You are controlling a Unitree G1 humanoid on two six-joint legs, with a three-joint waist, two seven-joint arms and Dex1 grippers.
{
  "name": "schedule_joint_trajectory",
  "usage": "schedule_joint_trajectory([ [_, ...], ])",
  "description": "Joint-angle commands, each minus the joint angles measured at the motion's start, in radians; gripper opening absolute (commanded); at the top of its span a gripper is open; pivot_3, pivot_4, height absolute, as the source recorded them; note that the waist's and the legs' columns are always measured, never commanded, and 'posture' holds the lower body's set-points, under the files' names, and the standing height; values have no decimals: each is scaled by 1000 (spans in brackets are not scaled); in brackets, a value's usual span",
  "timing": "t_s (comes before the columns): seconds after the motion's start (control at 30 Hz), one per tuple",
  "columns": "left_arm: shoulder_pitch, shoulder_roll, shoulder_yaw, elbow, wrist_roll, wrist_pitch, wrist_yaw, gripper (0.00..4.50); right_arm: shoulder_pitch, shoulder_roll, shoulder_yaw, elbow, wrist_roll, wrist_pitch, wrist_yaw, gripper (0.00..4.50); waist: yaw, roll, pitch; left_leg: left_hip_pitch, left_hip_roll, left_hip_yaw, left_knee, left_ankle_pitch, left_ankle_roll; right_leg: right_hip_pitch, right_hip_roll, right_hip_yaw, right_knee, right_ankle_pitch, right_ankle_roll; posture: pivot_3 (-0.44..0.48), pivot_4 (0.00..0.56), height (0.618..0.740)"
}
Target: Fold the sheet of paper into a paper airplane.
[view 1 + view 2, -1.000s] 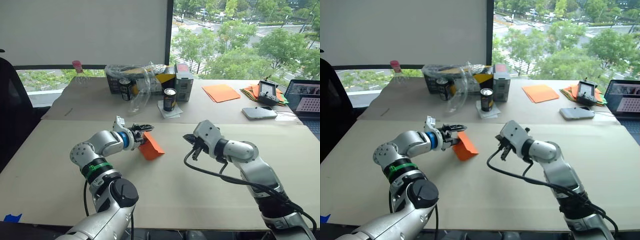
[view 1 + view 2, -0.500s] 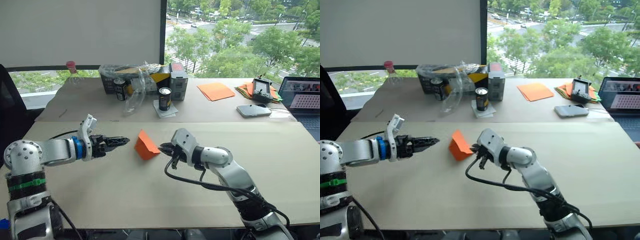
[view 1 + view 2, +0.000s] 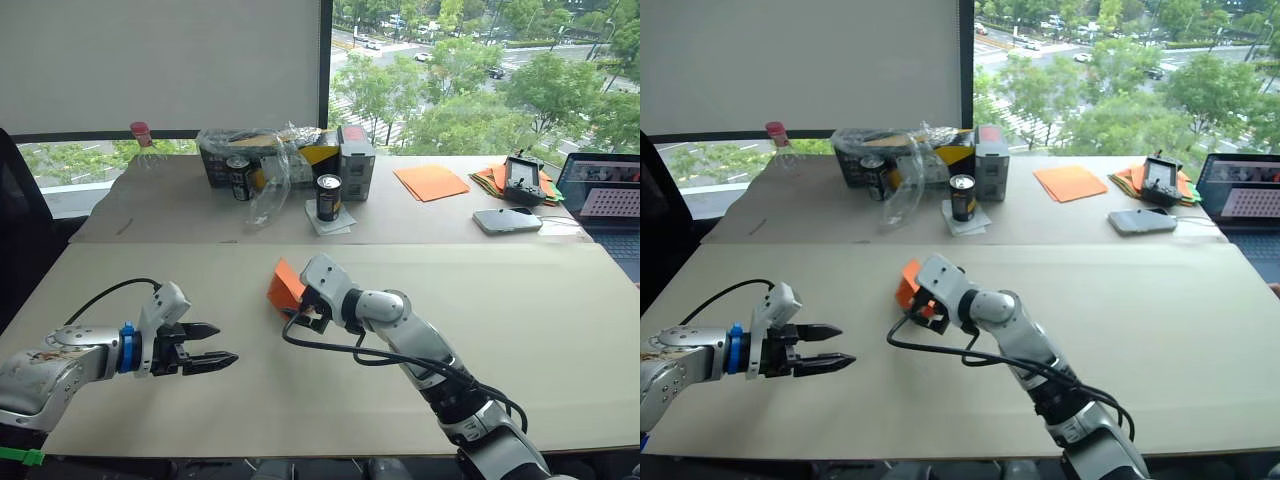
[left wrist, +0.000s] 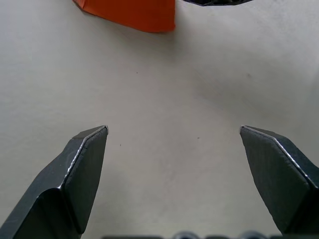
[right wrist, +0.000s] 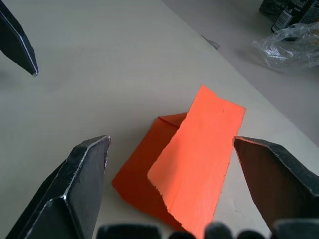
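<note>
In the head views, the right gripper [image 3: 304, 305] stands in front of the sheet of paper [image 3: 284, 285], hiding its lower right part; whether the fingers touch the paper cannot be told there. In the left wrist view, the same paper [image 4: 130, 13] is cut off by the upper edge of the frame, so only one corner portion is visible. A dark object [image 4: 217, 2] at the upper right edge of that frame is also cut off and cannot be identified. The laptop [image 3: 600, 192] is cut off by the right edge of the left eye frame. Labels on the two cans [image 3: 328, 198] are too small to read.
</note>
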Motion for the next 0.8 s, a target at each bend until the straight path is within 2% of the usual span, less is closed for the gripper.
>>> schedule_joint_trajectory([
  [0.03, -23, 4, 11, -7, 24, -6, -13, 4500, -33, 9, 22, 44, -46, -75, -22, 4448, -4, 0, 0, 0, 0, 0, 0, 0, 0, 0, 0, 0, 1, 0, 0, 0, 150, 670],
  [0.07, -26, 1, 6, -3, 34, -12, -12, 4500, -35, 14, 17, 56, -47, -80, -26, 4448, -6, 0, 0, 0, 0, 0, 0, 0, 0, -1, 0, 0, 2, 0, 0, 0, 150, 670],
  [0.2, -49, -21, 4, 10, 54, -15, -4, 4500, -53, 20, -7, 80, -48, -96, -40, 3372, -17, 0, 0, -2, 0, 0, 0, 0, -1, -5, 0, 0, 5, 0, 0, 0, 150, 670],
  [0.37, -67, -38, 5, 25, 64, -19, -34, 4500, -38, -7, -2, 50, -44, -128, 4, 1568, -25, 0, 0, -3, 0, 0, 0, 1, -1, -7, 0, 0, 6, 0, 0, 0, 150, 670],
  [0.5, -101, -47, -10, 52, 79, -28, -53, 4500, -2, -128, 52, 20, -92, -270, 100, 217, -23, 0, 0, -4, 0, 0, 0, 0, -1, -7, 0, 0, 5, 0, 0, 0, 150, 670],
  [0.53, -116, -57, -16, 63, 84, -30, -51, 4500, 8, -163, 57, 16, -98, -318, 125, 29, -22, 0, 0, -4, -1, 0, 0, 0, -1, -7, 0, 0, 5, 0, 0, 0, 150, 670],
  [0.8, -193, -148, -15, 88, 93, -40, -35, 4500, 37, -390, 46, 10, -105, -739, 288, 29, -24, -1, 0, -4, -1, 1, 1, 0, -1, -7, 0, 0, 5, 0, 1, 0, 150, 670],
])
